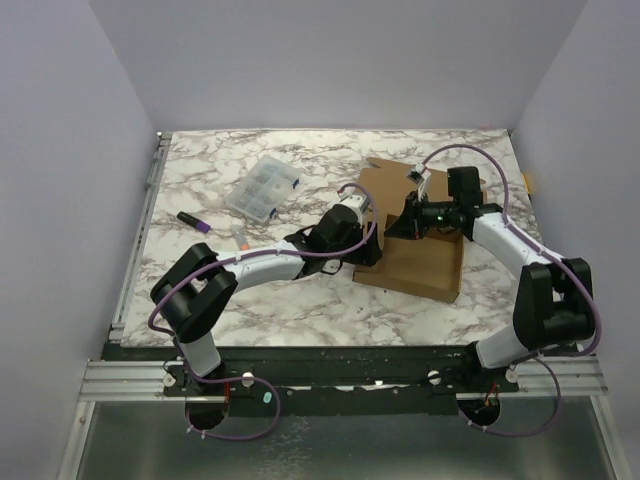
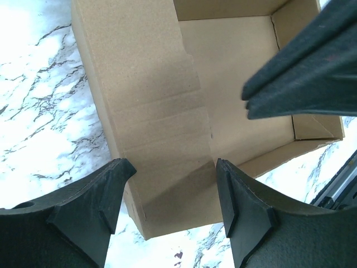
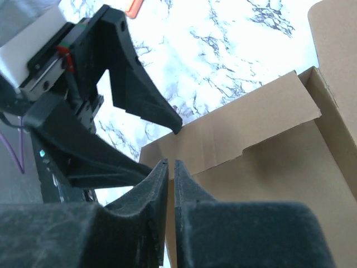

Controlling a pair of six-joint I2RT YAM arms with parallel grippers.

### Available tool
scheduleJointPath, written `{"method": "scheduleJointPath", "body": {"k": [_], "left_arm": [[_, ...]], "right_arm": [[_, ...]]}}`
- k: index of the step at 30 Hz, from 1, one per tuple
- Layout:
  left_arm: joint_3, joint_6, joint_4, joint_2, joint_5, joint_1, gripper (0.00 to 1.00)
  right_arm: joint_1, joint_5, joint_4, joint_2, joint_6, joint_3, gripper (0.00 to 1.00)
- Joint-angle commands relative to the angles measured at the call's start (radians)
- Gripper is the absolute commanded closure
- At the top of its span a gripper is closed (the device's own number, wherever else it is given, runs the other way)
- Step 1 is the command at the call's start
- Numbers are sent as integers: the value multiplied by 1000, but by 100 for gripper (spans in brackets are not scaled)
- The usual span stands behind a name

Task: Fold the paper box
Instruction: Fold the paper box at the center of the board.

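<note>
Marble table (image 1: 250, 290), mid-fold: the paper box (image 1: 420, 262) lies a little right of centre, with both arms reaching in over its far left part. From my seat at the remote controls, the left gripper (image 2: 173, 167) has its fingers (image 2: 111, 195) spread wide. They straddle a creased panel folded over the box's left wall, with the brown floor and upright side walls showing beyond.

The right gripper (image 3: 170, 163) reaches over the box from the right. Its fingers are drawn almost together, with only a thin slit between them (I cannot tell whether card is caught there). Its tips hover above the box's left wall.

A clear compartment case (image 1: 262, 187) lies far left of the box. A purple marker (image 1: 193, 222) lies further left, nearer the table's edge.
</note>
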Motion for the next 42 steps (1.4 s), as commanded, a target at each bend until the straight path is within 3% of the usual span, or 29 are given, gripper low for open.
{"method": "scheduleJointPath", "body": {"k": [1, 14, 25, 32, 42], "left_arm": [[10, 26, -97, 33, -34, -1, 29], [35, 10, -95, 34, 26, -1, 21], [12, -31, -42, 23, 96, 21, 19], [-47, -65, 17, -8, 115, 111, 21], [20, -53, -3, 88, 122, 116, 27]], "right_arm": [[-4, 39, 91, 79, 144, 11, 89], [17, 177, 61, 175, 132, 16, 93], [18, 197, 46, 204, 126, 41, 94], [18, 215, 32, 232, 106, 46, 93], [21, 212, 35, 243, 106, 49, 93]]}}
